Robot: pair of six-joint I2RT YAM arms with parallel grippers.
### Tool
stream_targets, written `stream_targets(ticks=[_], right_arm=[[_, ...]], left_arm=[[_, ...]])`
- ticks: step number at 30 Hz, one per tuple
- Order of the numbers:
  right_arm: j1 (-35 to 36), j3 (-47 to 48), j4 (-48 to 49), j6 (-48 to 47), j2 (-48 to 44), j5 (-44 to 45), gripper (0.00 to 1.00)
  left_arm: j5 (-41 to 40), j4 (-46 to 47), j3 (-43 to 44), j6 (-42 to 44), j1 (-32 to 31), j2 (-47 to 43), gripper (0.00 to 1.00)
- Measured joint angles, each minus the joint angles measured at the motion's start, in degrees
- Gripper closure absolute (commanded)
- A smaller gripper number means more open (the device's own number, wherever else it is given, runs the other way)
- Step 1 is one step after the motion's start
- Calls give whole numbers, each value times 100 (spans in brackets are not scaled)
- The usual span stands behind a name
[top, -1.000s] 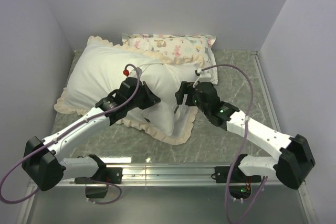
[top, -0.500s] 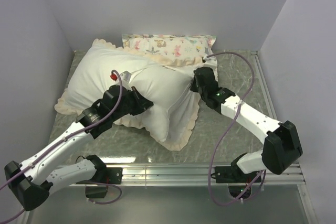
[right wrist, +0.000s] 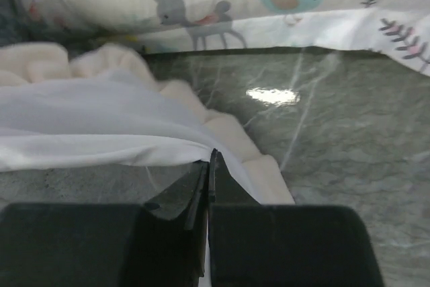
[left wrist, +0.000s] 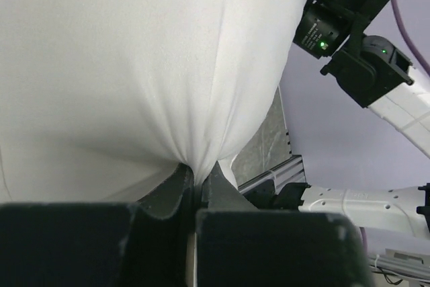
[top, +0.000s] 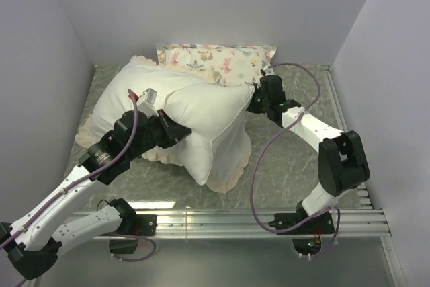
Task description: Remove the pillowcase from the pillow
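Your left end effector [left wrist: 198, 178] pinched the plump white pillow [top: 201, 109], apparently anchoring it, so your right end effector [right wrist: 209, 166], clamped on the cream-frilled fabric pillowcase [right wrist: 101, 126] lying on the table [right wrist: 322, 139], could peel it.

White pillowcase [top: 195, 109] with cream frill lies plumply stuffed.

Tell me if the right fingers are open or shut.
Shut: the right fingers pinch a thin white fold of the pillowcase beside its frill, no gap between them.
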Motion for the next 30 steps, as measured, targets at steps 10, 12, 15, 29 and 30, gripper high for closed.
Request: stream_targets(ticks=[10, 12, 15, 29, 30], right_arm=[[-271, -811, 647, 409, -1088, -1738, 23], [-431, -813, 413, 415, -1484, -1620, 20], [-713, -798, 26, 415, -2177, -1283, 18], [-986, -1311, -544, 59, -3751, -1482, 12], [-901, -1438, -546, -15, -3794, -1451, 11]], left_arm=[[-756, 1419, -15, -334, -337, 586, 100], [-1187, 1650, 142, -332, -573, 979, 99], [-1740, 2033, 492, -356, -890, 1792, 99], [-1574, 2704, 1808, -210, -1381, 4398, 34], [-1582, 2715, 1869, -173, -1394, 4343, 32]])
